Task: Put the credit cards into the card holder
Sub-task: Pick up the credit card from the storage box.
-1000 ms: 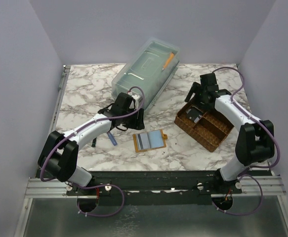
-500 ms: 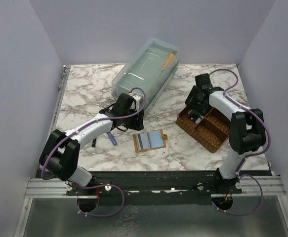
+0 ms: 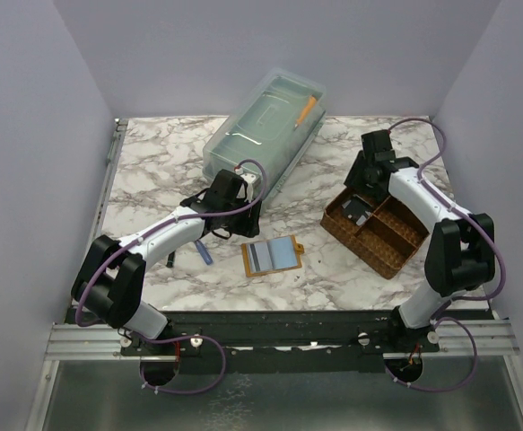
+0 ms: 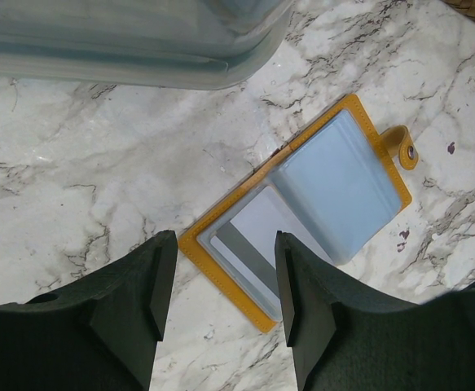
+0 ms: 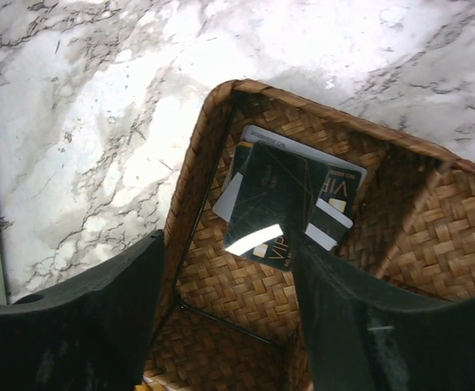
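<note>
Your left gripper hangs over the marble table with its jaws apart and nothing between them. The card holder lies spread open at its 5 o'clock, a pale card in the left panel, and the clear lidded box sits at the holder's 12 o'clock. At the holder's 2 o'clock, your right gripper hovers, jaws parted and empty, over the 10 o'clock compartment of the woven tray, where the credit cards lie stacked, dark ones uppermost.

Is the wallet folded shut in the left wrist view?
No, the wallet lies spread open on the table, with its grey and light-blue inner panels facing up.
</note>
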You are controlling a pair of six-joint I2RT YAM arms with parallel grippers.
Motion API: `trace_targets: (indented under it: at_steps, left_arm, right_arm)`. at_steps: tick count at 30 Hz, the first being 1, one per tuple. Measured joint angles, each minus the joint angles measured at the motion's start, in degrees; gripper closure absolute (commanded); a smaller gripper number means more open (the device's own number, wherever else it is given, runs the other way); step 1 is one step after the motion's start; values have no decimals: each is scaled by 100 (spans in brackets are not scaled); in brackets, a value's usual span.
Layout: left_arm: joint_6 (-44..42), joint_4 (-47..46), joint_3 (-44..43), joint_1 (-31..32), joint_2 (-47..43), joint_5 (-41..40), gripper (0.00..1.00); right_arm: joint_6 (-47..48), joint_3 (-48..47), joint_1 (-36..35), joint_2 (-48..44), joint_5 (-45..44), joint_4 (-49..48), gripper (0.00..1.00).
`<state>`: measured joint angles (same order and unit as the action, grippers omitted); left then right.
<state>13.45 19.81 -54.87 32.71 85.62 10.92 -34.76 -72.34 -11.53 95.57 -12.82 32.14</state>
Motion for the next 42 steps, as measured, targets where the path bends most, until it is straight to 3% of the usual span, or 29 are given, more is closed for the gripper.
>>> trace_targets:
  at_steps: [5, 13, 28, 38, 42]
  left_arm:
    - [-11, 0, 0, 0, 0, -7, 43]
    - [-68, 0, 4, 4, 0, -44, 42]
    - [-90, -4, 35, 44, 0, -131, 42]
    - [-92, -4, 37, 52, 0, -140, 42]
    - [-92, -2, 37, 52, 0, -140, 42]
  right_arm:
    - [-160, 44, 2, -66, -151, 98, 47]
    - [-341, 52, 2, 466, -144, 114, 48]
    - [-334, -81, 254, 1185, 164, -72, 33]
    - [-264, -385, 256, 1434, 219, -57, 35]
    - [-264, -295, 256, 1386, 225, -144, 52]
